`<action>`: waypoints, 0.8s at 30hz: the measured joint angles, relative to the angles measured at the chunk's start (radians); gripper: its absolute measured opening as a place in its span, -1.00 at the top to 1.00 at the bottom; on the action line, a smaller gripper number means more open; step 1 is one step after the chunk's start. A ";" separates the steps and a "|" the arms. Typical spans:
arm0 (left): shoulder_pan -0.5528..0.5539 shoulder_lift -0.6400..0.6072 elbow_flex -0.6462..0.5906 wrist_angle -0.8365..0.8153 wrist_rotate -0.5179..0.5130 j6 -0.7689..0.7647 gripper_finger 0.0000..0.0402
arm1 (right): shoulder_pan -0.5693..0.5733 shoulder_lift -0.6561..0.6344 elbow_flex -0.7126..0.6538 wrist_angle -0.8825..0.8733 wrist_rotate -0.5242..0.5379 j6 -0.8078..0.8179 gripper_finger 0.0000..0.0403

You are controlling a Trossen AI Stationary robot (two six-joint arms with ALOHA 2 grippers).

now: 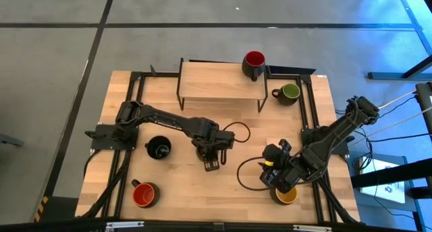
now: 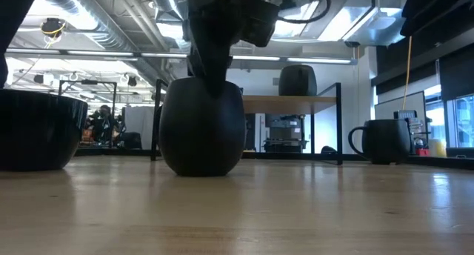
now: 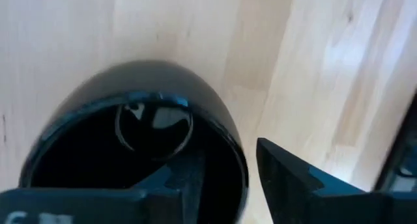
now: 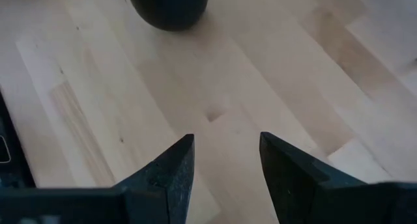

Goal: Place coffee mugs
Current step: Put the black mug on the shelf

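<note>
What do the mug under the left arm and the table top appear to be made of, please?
The black mug looks like glazed ceramic: its dark inside is glossy and mirrors overhead lights. The table top looks like light wooden planks, judging by visible grain lines and board seams, with a smooth, faintly satin finish.

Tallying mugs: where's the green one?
High view: the green mug stands on the table's far right, beside the wooden shelf holding the red mug.
</note>
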 joint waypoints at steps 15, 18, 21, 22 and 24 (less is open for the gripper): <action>-0.006 -0.134 0.166 -0.221 -0.215 0.103 0.31 | 0.000 0.000 0.000 0.045 -0.053 -0.063 0.19; 0.006 -0.229 0.070 -0.211 -0.256 0.105 0.31 | 0.010 0.000 0.000 0.050 -0.047 -0.065 0.19; 0.030 -0.342 -0.073 -0.138 -0.272 0.098 0.31 | 0.016 0.000 0.000 0.051 -0.008 -0.067 0.19; 0.041 -0.375 -0.122 -0.109 -0.273 0.096 0.31 | 0.016 0.000 0.000 0.049 0.000 -0.070 0.19; 0.068 -0.439 -0.222 -0.040 -0.276 0.094 0.31 | 0.014 0.000 0.000 0.050 0.008 -0.079 0.19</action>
